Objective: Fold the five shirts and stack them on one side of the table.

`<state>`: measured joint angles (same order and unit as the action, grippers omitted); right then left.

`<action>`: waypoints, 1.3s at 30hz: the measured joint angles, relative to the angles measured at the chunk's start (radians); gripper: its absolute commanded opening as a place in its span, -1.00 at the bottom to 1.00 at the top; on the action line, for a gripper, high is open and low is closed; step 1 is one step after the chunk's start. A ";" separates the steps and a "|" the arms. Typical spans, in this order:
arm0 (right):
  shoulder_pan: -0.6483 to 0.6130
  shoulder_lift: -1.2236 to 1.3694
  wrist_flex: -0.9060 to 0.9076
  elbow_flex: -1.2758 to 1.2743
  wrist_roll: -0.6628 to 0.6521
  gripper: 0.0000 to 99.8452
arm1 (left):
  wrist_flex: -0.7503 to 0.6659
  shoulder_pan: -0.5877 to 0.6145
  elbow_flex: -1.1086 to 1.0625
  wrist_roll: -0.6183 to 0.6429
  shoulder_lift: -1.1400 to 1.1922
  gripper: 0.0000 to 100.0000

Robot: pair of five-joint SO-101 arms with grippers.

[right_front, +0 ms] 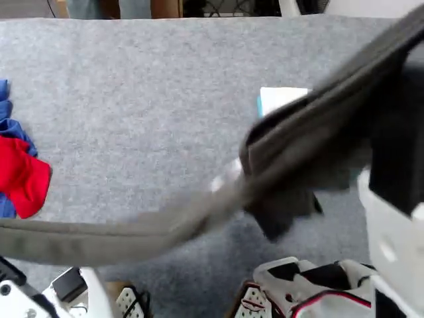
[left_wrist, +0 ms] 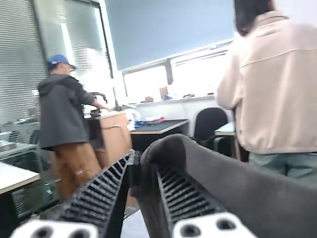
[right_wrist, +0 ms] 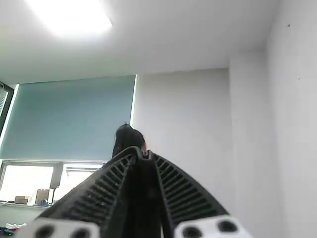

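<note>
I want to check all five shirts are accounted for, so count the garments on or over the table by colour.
Dark grey shirt, lifted off the table: 1
Red garment: 1
Blue garment: 1
White piece with a light blue edge, partly hidden: 1
Total: 4

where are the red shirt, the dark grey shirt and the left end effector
red shirt [right_front: 25,177]: high view, middle of the bunched cloth
dark grey shirt [right_front: 311,139]: high view, raised taut fold
left end effector [left_wrist: 144,163]: left wrist view, between its fingertips
</note>
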<state>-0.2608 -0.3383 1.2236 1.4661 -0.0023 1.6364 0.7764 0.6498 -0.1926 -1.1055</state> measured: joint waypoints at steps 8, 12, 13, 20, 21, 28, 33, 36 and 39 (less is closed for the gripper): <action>-0.003 0.003 0.000 -0.195 0.000 -0.97 | 0.084 0.020 -0.041 -0.002 -0.068 -0.94; -0.003 0.066 -0.035 -0.446 0.000 -0.97 | 0.057 0.020 -0.253 -0.002 -0.068 -0.94; -0.003 0.083 -0.060 -0.505 0.000 -0.97 | 0.017 0.021 -0.333 -0.002 -0.068 -0.94; 0.035 0.227 -0.381 -0.941 0.000 -0.97 | -0.612 -0.025 -1.065 -0.002 -0.063 -0.93; 0.040 0.262 -0.451 -1.003 0.002 -0.97 | -0.732 -0.043 -1.180 -0.002 -0.058 -0.93; 0.049 0.508 -0.839 -1.142 0.002 -0.97 | -1.433 -0.178 -1.559 -0.031 0.157 -0.94; 0.049 0.654 -0.862 -1.034 0.002 -0.97 | -1.511 -0.187 -1.459 -0.032 0.400 -0.94; 0.049 0.703 -0.841 -0.962 0.002 -0.97 | -1.519 -0.187 -1.390 -0.037 0.500 -0.94; 0.049 0.735 -0.772 -0.899 0.002 -0.97 | -1.519 -0.187 -1.370 -0.037 0.543 -0.94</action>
<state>-0.2117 0.3966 0.4519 0.5669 -0.0008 0.1174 0.5892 -0.7204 -0.2294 -0.5623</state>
